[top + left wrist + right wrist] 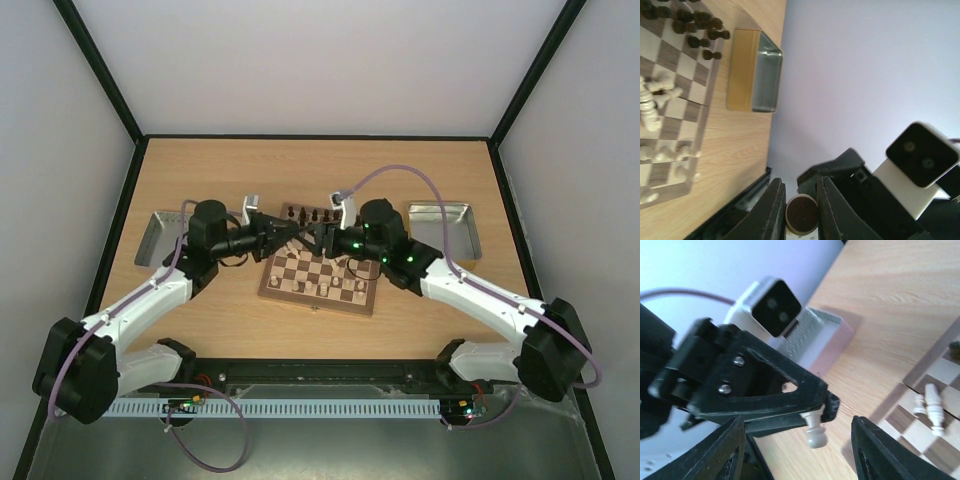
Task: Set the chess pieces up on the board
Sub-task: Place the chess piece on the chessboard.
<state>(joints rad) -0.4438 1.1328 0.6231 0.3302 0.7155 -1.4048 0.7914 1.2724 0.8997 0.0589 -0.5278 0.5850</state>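
Note:
The board (300,298) lies mid-table under both grippers. Dark brown chess pieces (310,214) stand along its far edge, and cream pieces (342,285) are scattered on its near half. My left gripper (292,233) is shut on a cream piece and holds it above the board. The left wrist view shows that piece's round felt base (801,214) between the fingers, and the right wrist view shows its head (816,434) poking out. My right gripper (799,442) is open, its fingers spread on either side of that piece and not touching it.
A grey metal tray (160,238) sits left of the board and another (445,228) sits right of it. In the left wrist view several cream pieces (652,100) lie toppled on the board (701,127). The two wrists are almost touching over the board's far half.

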